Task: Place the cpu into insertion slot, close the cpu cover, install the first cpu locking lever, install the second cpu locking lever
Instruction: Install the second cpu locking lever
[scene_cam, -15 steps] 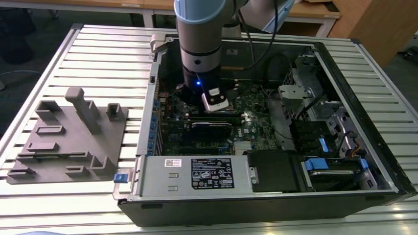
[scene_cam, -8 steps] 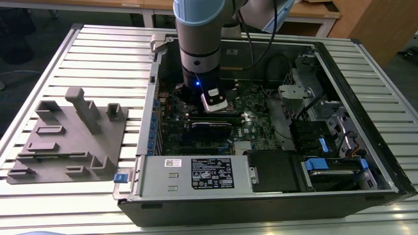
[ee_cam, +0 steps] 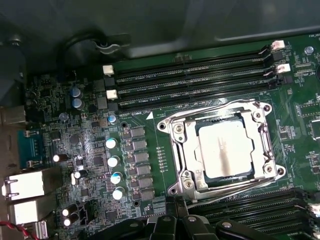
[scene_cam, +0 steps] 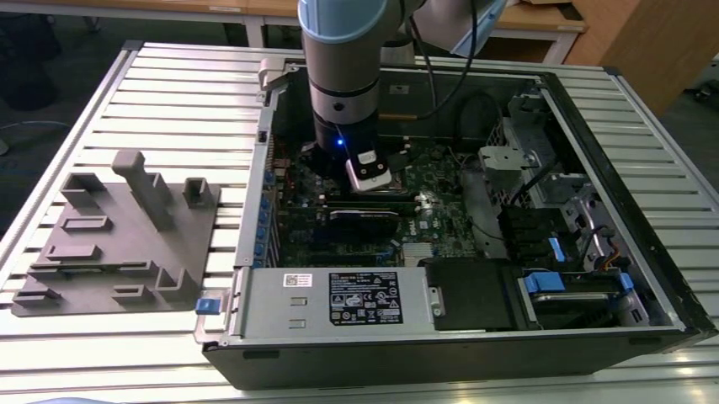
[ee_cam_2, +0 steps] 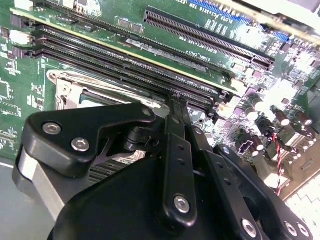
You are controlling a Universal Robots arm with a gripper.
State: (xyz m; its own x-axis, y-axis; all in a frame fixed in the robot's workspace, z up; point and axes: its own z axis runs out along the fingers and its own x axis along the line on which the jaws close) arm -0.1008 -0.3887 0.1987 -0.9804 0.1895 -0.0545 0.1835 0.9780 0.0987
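One cpu (ee_cam: 226, 152), pale silvery and square, sat in the socket on the green motherboard (ee_cam: 150, 150). One cpu cover (ee_cam: 220, 119), a shiny metal frame, lay closed around it. The one gripper (ee_cam_2: 175, 100) hovered just beside the socket; it was clenched shut, holding nothing.

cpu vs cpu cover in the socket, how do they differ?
The cpu is a solid, matte, pale square; the cpu cover is a shiny open frame. The cpu is smaller and shows through the cpu cover's window; the cover surrounds it. Both are metal, square and lie flat on the socket.
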